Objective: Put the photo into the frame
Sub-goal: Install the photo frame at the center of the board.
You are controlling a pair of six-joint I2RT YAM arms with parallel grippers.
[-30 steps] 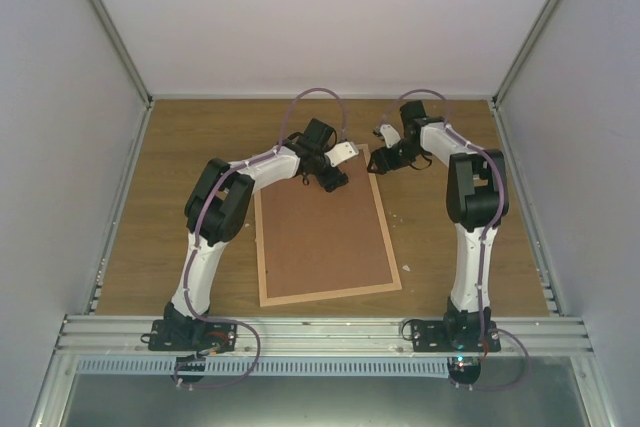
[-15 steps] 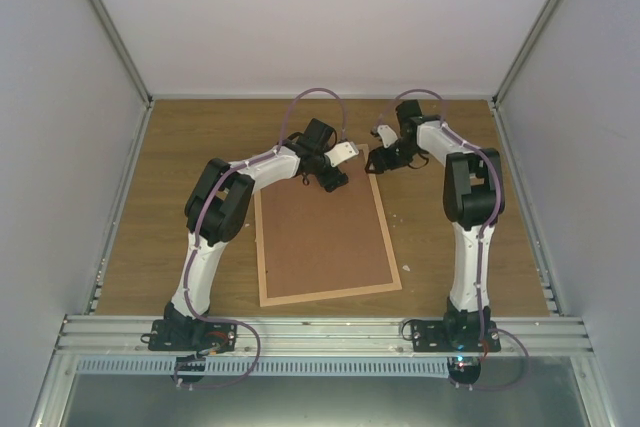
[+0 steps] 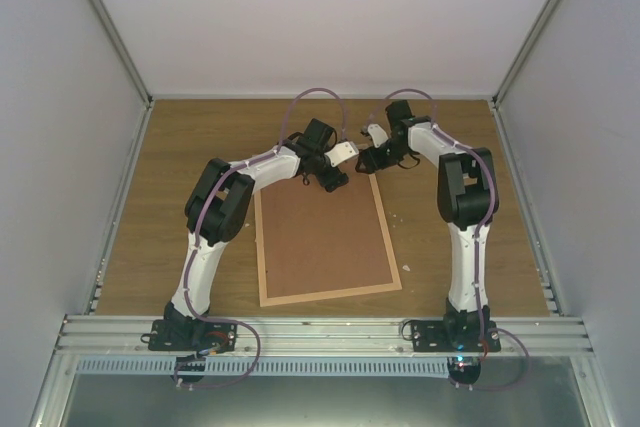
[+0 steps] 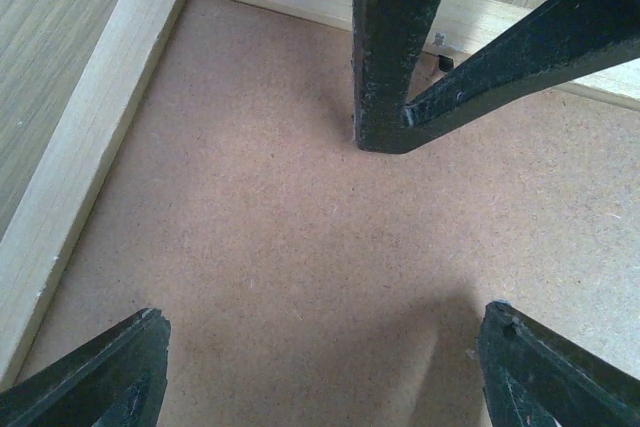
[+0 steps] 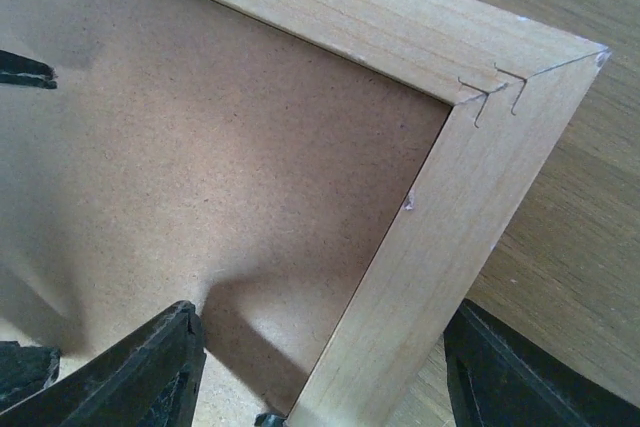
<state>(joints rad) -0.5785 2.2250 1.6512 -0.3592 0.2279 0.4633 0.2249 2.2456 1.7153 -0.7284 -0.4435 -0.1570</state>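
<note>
The backing board [image 3: 325, 232] is judged being worked: left tool [image 4: 322, 315] held open above it, right tool [image 5: 322, 309] open astride the frame [image 5: 400, 27] corner nearest the table's [image 3: 170, 167] far edge; a precise edge grip is needed.

Brown backing board [image 3: 322, 237] flat; table [image 3: 160, 207] specks [image 3: 405, 267], perhaps scraps.

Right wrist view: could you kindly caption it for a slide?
Open right gripper over stapled corner of light wooden frame, brown backing board inside.

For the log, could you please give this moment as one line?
frame: board in | left gripper: open over board | right gripper: open astride frame
</note>
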